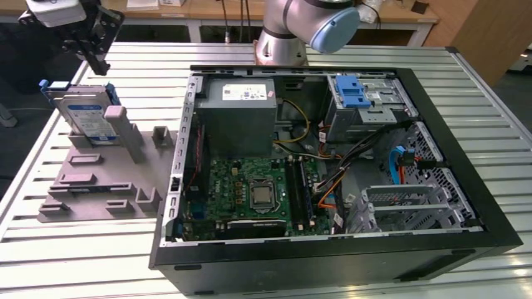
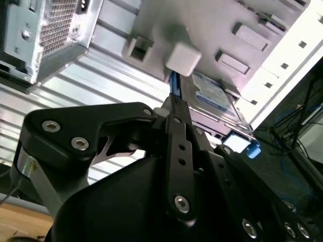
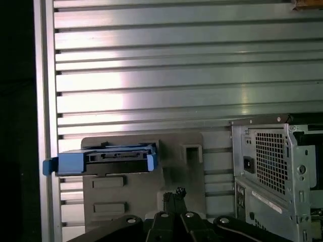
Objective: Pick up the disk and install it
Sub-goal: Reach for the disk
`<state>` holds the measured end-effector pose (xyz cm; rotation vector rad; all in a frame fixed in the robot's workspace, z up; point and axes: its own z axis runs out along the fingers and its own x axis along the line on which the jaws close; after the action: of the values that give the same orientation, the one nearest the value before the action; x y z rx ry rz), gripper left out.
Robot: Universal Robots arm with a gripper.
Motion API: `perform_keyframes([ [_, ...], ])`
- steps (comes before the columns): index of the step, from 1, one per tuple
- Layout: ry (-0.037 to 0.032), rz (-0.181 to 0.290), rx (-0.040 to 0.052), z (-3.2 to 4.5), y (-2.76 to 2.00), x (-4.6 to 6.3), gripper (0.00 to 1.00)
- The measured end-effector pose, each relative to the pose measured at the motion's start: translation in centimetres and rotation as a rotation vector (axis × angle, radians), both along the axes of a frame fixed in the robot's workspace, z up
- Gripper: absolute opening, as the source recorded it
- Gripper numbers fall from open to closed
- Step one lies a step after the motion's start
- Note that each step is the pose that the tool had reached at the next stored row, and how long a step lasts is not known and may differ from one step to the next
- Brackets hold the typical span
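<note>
The disk [image 1: 87,118] stands on edge in a grey holder [image 1: 99,187] on the table, at the exterior view's left, beside the open computer case [image 1: 332,156]. It is silver-grey with a blue-and-white label and a blue frame. My gripper [image 1: 97,64] hangs just above the disk, apart from it, with its black fingers pressed together and nothing between them. In the first wrist view the disk [image 3: 106,159] shows edge-on in the holder [image 3: 186,174], beyond the gripper [image 3: 175,194]. In the second wrist view the disk [image 2: 214,96] lies past the gripper [image 2: 175,107].
Inside the case sit a grey power supply box [image 1: 241,118], a green motherboard [image 1: 253,190] and a metal drive bay with a blue latch [image 1: 359,94]. The arm's base [image 1: 283,37] stands behind the case. The slatted metal table [image 1: 83,249] ends close to the holder.
</note>
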<state>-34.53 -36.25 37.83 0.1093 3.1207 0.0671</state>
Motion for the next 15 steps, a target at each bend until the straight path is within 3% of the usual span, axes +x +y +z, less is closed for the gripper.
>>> perform_keyframes([
  [7,0.0007,0.0,-0.0004,-0.41,0.84,-3.2,0.11],
  [15,0.0045,0.0,-0.0007,-0.96,1.36,-6.6,0.11],
])
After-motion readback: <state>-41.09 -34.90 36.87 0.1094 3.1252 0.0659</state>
